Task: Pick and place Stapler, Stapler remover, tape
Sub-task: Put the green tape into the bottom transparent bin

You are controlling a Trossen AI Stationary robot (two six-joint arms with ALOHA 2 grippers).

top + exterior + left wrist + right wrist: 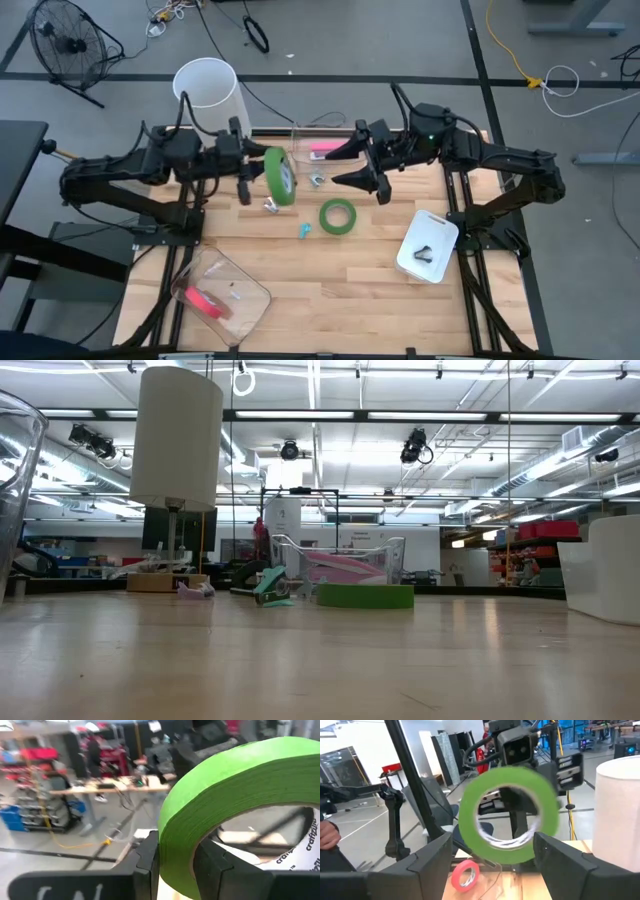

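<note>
My left gripper (pixel 262 180) holds a green tape roll (pixel 281 178) on edge, high above the table's far middle. My right gripper (pixel 350 165) stands open just to the roll's right and faces it. In the right wrist view the roll (pixel 507 815) shows between the open fingers without touching them. A second green tape roll (pixel 338 215) lies flat on the table. A pink-red roll (pixel 466 874) lies lower down, in a clear bin (pixel 318 150). A small teal tool (pixel 305 230) lies on the wood. My left gripper pinches the green roll's wall (pixel 175 845), one finger (pixel 215 865) inside the ring and one (pixel 147 855) outside. The fingers reach in level from the table's left. The roll stands on edge, lifted clear of the table.
A tall white cylinder (pixel 210 95) stands at the far left. The clear bin at the far middle holds a pink object (pixel 325 150). A white tray (pixel 428 245) with a dark item sits right. A clear box (pixel 222 295) with a pink item lies near left.
</note>
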